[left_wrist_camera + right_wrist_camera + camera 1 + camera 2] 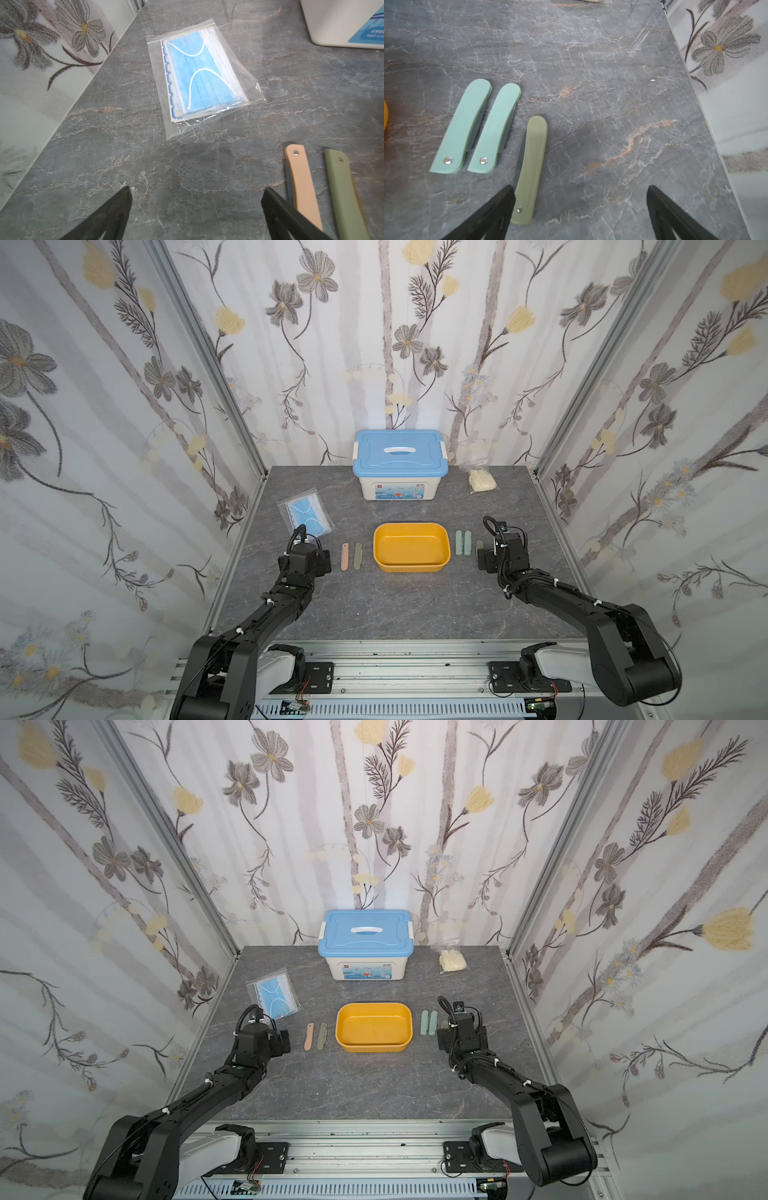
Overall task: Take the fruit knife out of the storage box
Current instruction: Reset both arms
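Yellow-orange plastic storage box — shallow, round-cornered, smooth-walled.

On the grey marbled tabletop before me: a white box with a blue handled lid, shut, at the back; bagged blue face masks to my left; bagged pale gloves just right of the box.

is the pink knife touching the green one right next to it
Apart. The left wrist view shows bare tabletop between the pink knife and the olive knife.
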{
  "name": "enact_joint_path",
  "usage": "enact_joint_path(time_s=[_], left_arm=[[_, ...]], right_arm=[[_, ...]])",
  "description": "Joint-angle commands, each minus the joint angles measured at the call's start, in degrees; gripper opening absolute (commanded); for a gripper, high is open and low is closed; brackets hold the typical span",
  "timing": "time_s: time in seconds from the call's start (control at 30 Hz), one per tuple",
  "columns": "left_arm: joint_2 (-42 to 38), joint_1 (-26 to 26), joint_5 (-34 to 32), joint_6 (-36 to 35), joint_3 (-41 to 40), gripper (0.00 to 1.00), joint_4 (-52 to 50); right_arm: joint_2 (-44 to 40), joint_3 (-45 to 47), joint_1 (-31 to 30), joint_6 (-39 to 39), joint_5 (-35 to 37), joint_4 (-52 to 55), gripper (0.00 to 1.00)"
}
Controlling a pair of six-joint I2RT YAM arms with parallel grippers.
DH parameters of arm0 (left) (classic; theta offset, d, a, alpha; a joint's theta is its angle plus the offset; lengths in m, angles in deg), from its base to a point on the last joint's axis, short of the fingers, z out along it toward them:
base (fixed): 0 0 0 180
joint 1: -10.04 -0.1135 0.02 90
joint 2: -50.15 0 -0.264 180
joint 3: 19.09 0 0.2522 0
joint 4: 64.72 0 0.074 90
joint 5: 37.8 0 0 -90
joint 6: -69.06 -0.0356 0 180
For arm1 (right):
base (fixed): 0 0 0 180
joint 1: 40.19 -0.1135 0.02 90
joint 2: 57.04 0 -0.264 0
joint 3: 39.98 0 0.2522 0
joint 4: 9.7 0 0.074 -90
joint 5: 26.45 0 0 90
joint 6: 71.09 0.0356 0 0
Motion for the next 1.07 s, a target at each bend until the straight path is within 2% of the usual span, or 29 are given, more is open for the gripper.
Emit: enact_joint_path(time_s=[0.0,0.1,0.13,0.2,0.33,0.37,0.4,0.73,0.87,1.03], left_arm=[[4.0,-2.6,2.5,-1.7,-0.3,1.0,18.9],[11.1,-4.5,6.3,-3.2,3.0,1.0,22.9],[13.3,-4.8,6.6,-4.4,4.7,1.0,22.8],[17.9,-5.9,9.8,-5.2,4.8,1.0,27.4],[22.8,-8.2,13.3,-4.0,3.4,1.0,34.4],[22.1,-8.3,13.8,-3.7,4.1,1.0,31.6],[22.8,-8.3,13.6,-3.9,3.6,1.0,34.0],[22.3,-8.3,13.8,-3.8,3.7,1.0,32.9],[22.3,-8.3,13.9,-3.8,3.7,1.0,32.9],[22.3,-8.3,13.9,-3.8,3.7,1.0,32.9]], right_arm=[[2.3,0.7,0.3,-5.5,-2.2,-19.2,1.0],[7.7,2.2,1.6,-5.1,-4.0,-27.7,1.0],[7.9,2.7,4.0,-2.8,-7.3,-27.9,1.0],[9.5,5.1,5.3,-2.0,-8.0,-33.7,1.0],[9.0,4.6,5.3,-1.9,-8.1,-31.8,1.0],[9.0,4.6,5.2,-2.0,-7.9,-31.9,1.0],[9.0,4.6,5.0,-2.1,-7.5,-31.9,1.0],[9.1,4.4,4.5,-2.5,-7.0,-31.8,1.0],[9.8,2.6,5.1,-5.3,-15.9,-29.4,1.0],[9.4,2.7,5.8,-5.1,-17.3,-28.8,1.0]])
